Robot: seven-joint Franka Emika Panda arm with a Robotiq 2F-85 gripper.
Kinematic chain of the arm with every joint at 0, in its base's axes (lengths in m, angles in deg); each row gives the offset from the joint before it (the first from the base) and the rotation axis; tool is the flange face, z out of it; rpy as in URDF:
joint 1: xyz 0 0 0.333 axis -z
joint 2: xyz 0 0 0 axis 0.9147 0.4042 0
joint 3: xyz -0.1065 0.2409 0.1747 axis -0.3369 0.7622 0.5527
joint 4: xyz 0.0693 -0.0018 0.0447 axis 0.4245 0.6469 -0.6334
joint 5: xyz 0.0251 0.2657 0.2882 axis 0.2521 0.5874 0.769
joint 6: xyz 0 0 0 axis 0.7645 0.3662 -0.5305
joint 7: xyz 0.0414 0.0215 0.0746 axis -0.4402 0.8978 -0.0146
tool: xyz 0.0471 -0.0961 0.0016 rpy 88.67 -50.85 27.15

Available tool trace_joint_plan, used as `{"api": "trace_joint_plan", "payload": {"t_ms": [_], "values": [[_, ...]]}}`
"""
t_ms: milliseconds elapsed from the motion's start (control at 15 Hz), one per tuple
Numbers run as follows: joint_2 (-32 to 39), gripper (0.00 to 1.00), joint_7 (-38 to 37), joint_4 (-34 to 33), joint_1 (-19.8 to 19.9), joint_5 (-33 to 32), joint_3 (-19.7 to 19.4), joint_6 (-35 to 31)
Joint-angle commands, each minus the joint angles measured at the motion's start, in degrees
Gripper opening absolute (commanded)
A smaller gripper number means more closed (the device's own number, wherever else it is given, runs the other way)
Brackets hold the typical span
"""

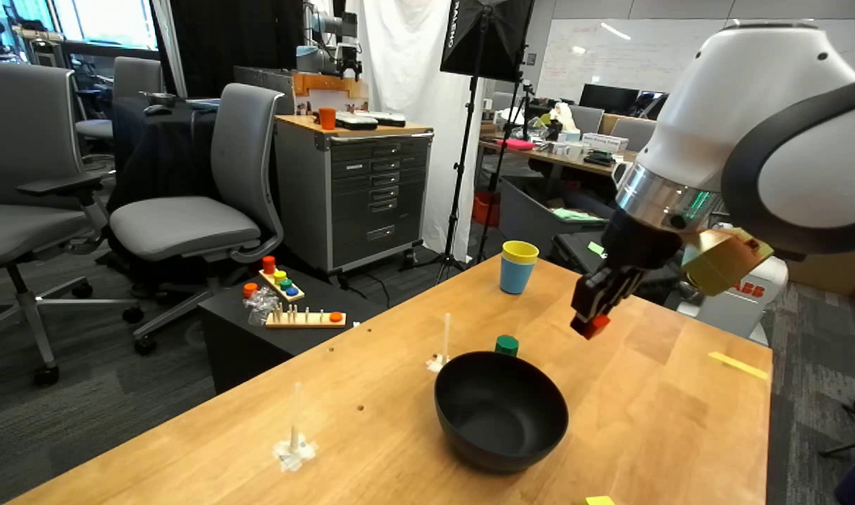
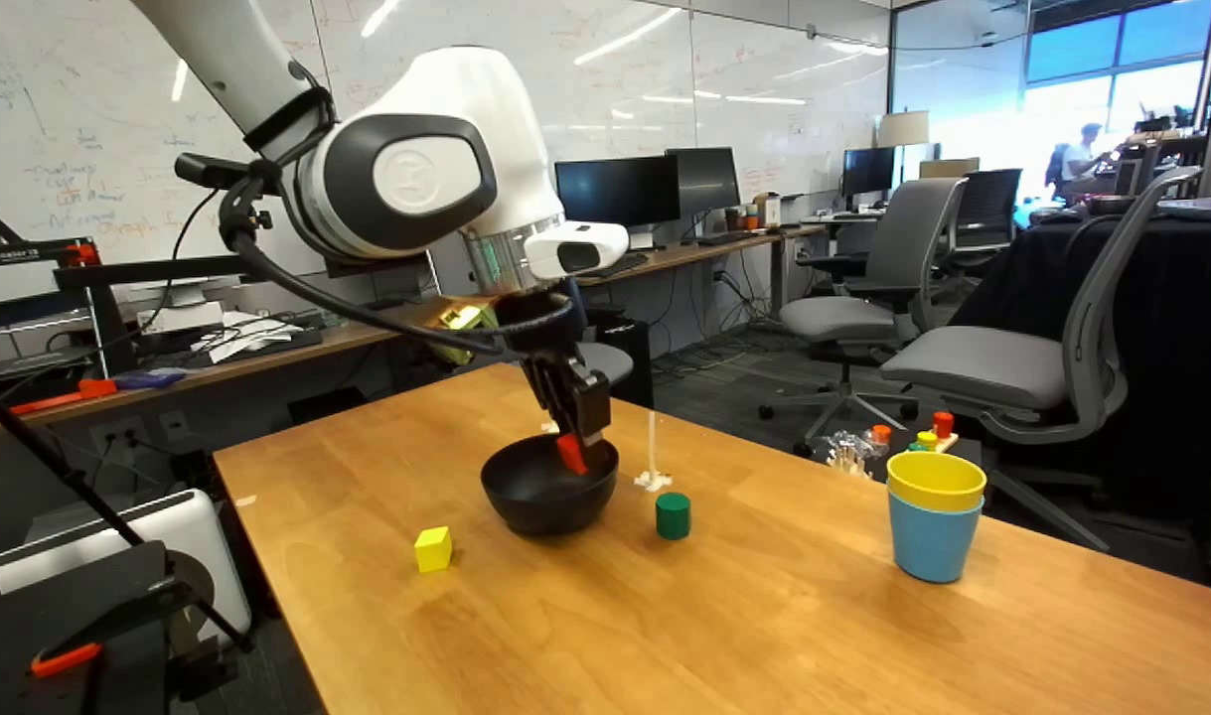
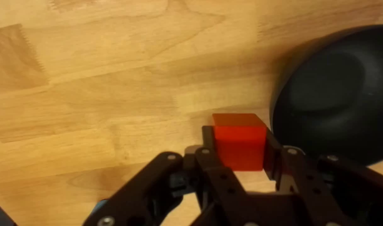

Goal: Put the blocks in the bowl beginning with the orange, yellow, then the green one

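Note:
My gripper (image 3: 239,147) is shut on the orange block (image 3: 240,147), a red-orange cube pinched between both finger pads. It hangs above the table, just outside the rim of the black bowl (image 3: 328,83), which lies to its right in the wrist view. In an exterior view the gripper (image 1: 590,321) is off to one side of the bowl (image 1: 501,414), with air under the block. The yellow block (image 2: 433,549) rests on the table on one side of the bowl (image 2: 540,511). On the opposite side stands the green one (image 2: 673,515), partly behind the bowl in an exterior view.
Thin upright sticks (image 1: 446,338) are taped to the table (image 2: 764,596) near the bowl. A yellow cup nested in a blue cup (image 2: 935,536) stands farther along. A flat yellow strip (image 1: 738,365) lies by the table edge. Pegged toys (image 1: 304,319) sit on a low black box beyond.

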Motion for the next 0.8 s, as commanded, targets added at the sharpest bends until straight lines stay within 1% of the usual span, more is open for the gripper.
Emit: {"api": "trace_joint_plan", "payload": {"t_ms": [0,200,333,533,733], "values": [[-3.71,0.12,-8.74,3.08,-3.31,-0.83,-0.46,-4.24],[-2.73,0.12,-16.03,3.74,-7.26,-4.11,-1.86,-7.70],[-1.32,0.12,-21.92,3.52,-10.91,-7.73,-4.23,-8.50],[2.40,0.12,-33.88,0.50,-16.70,-13.85,-8.63,-6.23],[6.75,0.12,-43.03,-4.06,-21.92,-16.59,-12.36,-3.55]]}}
